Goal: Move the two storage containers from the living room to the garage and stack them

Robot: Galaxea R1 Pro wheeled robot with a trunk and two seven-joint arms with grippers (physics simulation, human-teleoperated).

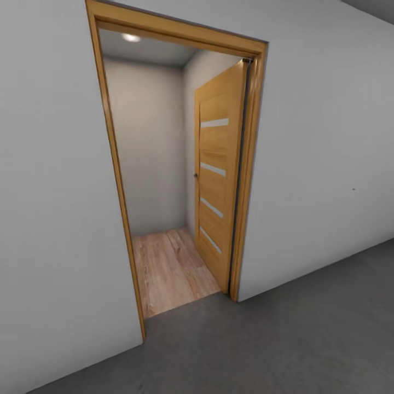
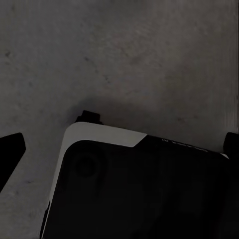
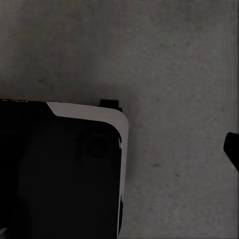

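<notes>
Nearest in the head view lies the floor (image 1: 284, 339), a dark grey, rough, faintly speckled concrete surface that runs right up to a plain white wall (image 1: 323, 164). Both wrist views look down on this same grey concrete (image 2: 149, 55) (image 3: 169, 59), with a corner of the robot's black, white-edged base (image 2: 144, 189) (image 3: 59, 169) showing against it and casting a soft shadow. A dark fingertip (image 2: 10, 152) of the left tool shows at one edge of the left wrist view and another at the opposite edge, set far apart, so that tool stands wide with nothing between its fingers. In the right wrist view one dark fingertip (image 3: 231, 149) alone can be seen, so I cannot tell how that tool stands. Farther on, a wood-framed doorway (image 1: 112, 164) cuts through the white wall, left of centre. Its wooden door (image 1: 219, 180), with four narrow pale glass strips, is swung inward against the right side of the opening. Past the threshold the grey concrete gives way to light wood plank flooring (image 1: 169, 268), and beyond that stand pale walls under a ceiling with one round light (image 1: 130, 37) at the far top.
</notes>
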